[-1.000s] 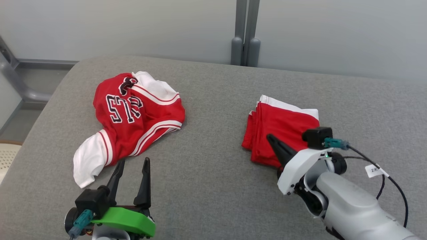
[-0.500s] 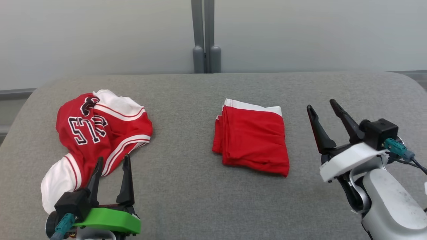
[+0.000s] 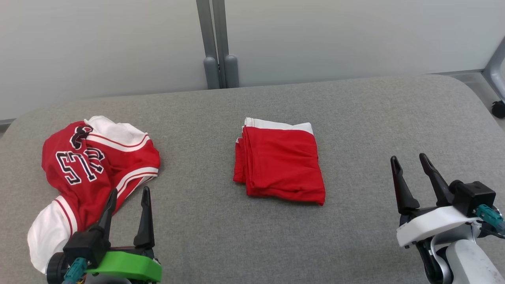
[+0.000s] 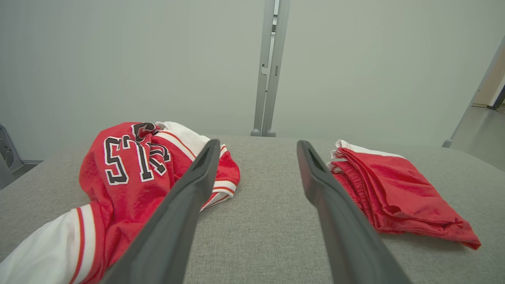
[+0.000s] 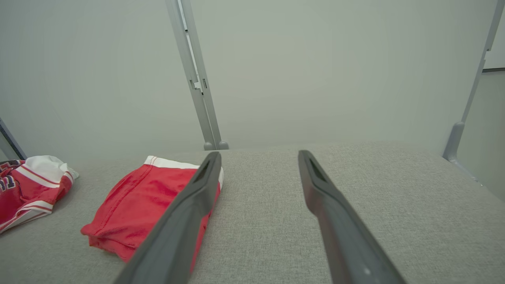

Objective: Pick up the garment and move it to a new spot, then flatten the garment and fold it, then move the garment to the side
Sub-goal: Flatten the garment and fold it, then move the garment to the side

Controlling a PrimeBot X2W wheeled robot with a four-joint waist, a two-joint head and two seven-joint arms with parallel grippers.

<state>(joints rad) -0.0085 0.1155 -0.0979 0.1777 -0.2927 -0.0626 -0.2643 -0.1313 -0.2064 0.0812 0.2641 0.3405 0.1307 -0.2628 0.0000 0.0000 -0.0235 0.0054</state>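
The garment (image 3: 98,165) lies crumpled on the left part of the grey worktop (image 3: 375,118), not flattened and not folded. Its long axis goes diagonally: one white sleeve points toward the near left edge, and the other white part lies at the far end. The black letters with white outline are roughly upright, slightly tilted.

The left gripper (image 3: 129,190) hovers just beside the garment's near edge. Its jaws are spread with nothing between them. One finger overlaps the red cloth in the head view.

A folded red cloth (image 3: 282,165) lies in the middle, its white band on the far side. The right gripper (image 3: 408,157) is well apart from it, to the right, its jaws spread and empty.
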